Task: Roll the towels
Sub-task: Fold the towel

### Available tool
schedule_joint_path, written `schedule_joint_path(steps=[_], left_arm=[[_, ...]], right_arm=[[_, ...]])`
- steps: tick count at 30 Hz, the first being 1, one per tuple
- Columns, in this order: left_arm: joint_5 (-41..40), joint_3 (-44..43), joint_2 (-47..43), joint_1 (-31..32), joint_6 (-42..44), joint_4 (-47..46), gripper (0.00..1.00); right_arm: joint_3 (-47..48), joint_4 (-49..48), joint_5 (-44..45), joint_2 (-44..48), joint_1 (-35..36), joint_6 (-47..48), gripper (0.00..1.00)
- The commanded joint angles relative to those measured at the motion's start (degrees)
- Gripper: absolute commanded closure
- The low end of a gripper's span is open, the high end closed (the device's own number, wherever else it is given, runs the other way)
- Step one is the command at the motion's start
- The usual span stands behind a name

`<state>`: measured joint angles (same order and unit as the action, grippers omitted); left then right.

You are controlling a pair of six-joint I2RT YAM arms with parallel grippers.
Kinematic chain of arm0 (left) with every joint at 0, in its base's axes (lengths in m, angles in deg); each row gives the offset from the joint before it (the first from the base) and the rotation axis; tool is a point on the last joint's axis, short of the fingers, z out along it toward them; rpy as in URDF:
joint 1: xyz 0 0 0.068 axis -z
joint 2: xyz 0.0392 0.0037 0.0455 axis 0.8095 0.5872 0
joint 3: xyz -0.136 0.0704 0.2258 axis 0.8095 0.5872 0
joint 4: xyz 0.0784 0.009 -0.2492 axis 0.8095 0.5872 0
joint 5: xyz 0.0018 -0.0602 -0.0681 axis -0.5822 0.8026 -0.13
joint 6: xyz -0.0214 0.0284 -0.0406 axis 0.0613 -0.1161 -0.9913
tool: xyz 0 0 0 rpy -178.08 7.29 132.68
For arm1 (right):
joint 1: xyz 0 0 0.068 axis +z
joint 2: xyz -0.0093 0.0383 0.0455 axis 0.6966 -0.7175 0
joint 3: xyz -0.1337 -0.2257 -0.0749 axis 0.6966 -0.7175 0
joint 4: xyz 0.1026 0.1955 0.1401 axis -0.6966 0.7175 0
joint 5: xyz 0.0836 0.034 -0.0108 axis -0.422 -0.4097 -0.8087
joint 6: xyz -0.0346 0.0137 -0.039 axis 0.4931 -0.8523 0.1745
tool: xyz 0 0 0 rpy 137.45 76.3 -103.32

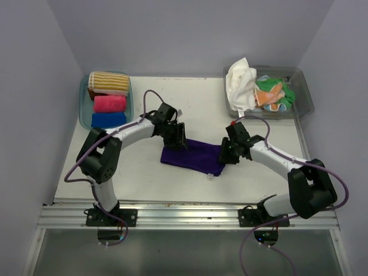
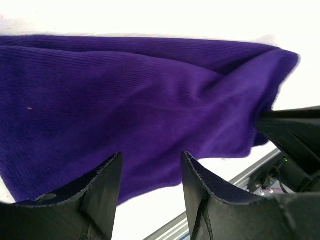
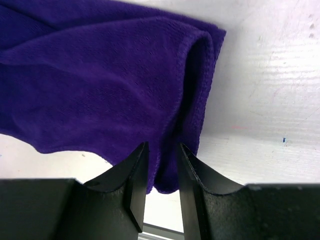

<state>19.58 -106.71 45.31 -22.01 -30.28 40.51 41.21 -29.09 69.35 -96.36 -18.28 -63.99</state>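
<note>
Top external: three rolls look done: striped roll (image 1: 109, 82), pink roll (image 1: 109, 103) and blue roll (image 1: 108, 119) sit in the left tub (image 1: 83, 112) at the table's (image 1: 144, 181) far-left corner. Purple towel (image 1: 192, 156) lies mid-table as a flat folded strip, not yet rolled. Left gripper (image 1: 175, 138) at its left end, jaws apart, nothing clamped. Right gripper (image 1: 225, 154) at its right end, narrow jaws straddling the end fold; cannot tell if pinching. Still loose: white towel (image 1: 240, 80), green towel (image 1: 270, 86) and others heaped in the right tub (image 1: 305, 95), far-right corner. Nothing obstructs the strip.

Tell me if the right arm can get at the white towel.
Probably yes: nothing stands between the right gripper and the white towel, though its jaws straddle the purple towel's end.
</note>
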Motion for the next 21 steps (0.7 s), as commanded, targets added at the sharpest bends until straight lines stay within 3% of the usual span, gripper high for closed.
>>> schedule_joint_path(steps=[1,13,21], left_arm=[[0.63,1.74,1.90,-1.09,1.62,-3.59,0.47],[0.10,5.09,3.05,-1.62,1.09,-5.79,0.49],[0.89,5.44,3.04,-1.80,0.83,-6.32,0.49]], right_arm=[[-1.90,-2.75,-3.28,0.51,0.23,-0.72,0.67],[-5.16,-5.82,-6.36,-0.37,0.24,-0.46,0.72],[-5.24,-6.44,-7.23,-0.28,0.32,-0.54,0.85]])
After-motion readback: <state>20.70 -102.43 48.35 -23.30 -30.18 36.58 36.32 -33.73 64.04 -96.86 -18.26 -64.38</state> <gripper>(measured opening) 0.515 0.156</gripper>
